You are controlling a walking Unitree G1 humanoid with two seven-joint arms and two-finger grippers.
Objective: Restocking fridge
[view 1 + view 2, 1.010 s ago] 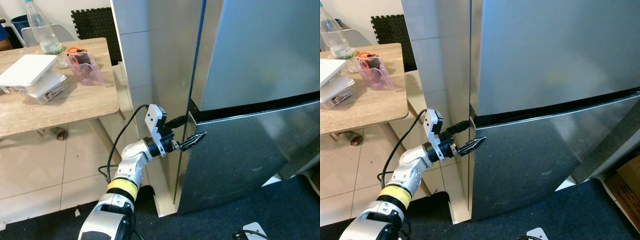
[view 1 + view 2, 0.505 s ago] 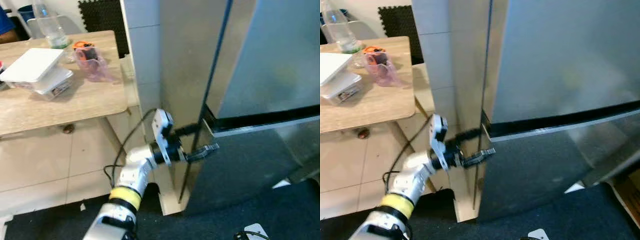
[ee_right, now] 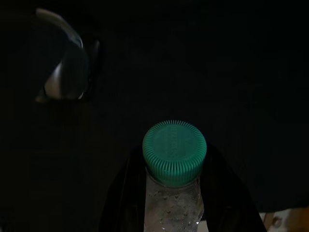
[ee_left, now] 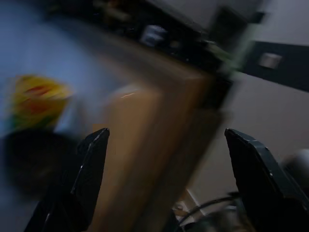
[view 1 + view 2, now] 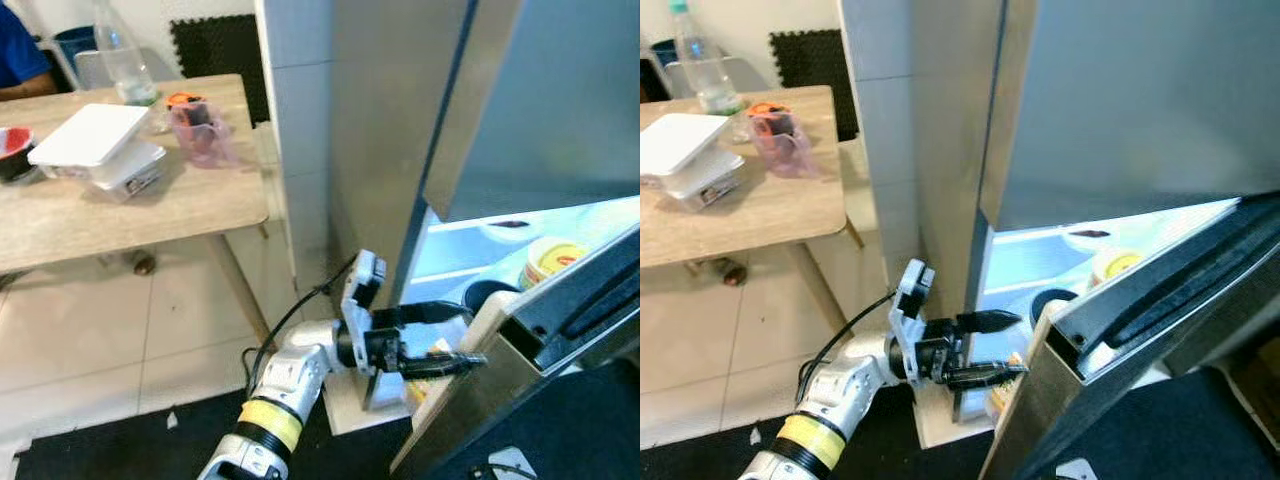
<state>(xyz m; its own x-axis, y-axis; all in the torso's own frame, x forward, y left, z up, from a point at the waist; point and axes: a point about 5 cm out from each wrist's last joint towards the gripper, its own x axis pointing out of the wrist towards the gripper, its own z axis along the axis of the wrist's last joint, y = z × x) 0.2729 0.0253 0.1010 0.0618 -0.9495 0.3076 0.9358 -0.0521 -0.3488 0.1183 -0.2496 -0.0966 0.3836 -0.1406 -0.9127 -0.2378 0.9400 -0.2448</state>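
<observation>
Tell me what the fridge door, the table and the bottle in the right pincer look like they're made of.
Fridge door: brushed metal, likely stainless steel, with a dull grey sheen.
Table: pale wood or wood-look laminate; grain lines show.
Bottle: clear plastic, it seems, beaded with droplets, under a ribbed green plastic cap, held in the right pincer.

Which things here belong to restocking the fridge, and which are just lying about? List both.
Job:
- fridge lower door, swung open
- left gripper, open at the door's edge
- green-capped bottle between the right gripper's fingers
- lit fridge shelf

Lying about:
- wooden table
- white boxes
- pink jug
</observation>
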